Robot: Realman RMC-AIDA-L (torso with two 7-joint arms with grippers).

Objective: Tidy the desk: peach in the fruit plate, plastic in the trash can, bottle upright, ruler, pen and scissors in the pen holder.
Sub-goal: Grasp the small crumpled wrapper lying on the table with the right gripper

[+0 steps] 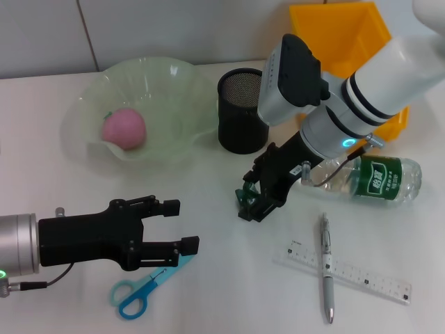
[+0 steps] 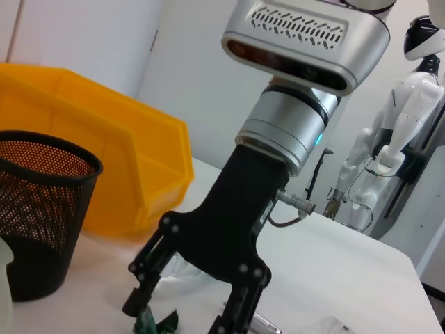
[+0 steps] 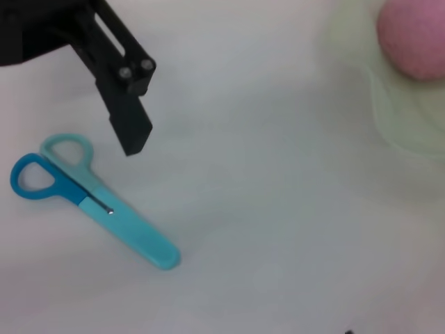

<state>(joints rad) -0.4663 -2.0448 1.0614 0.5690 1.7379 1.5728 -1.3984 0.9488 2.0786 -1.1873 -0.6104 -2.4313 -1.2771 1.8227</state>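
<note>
Plastic, a crumpled green scrap, lies on the white desk between the fingers of our right claw, which stand well apart around it. Our left claw hovers spread wide over the scissors, bare desk between the two. Peach sits in the fruit plate; bottle lies flat; pen crosses ruler near the front edge.

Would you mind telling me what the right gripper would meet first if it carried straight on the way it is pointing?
Probably the crumpled green plastic on the desk: the right gripper angles down with its open fingertips straddling it. Depth is hard to judge.
</note>
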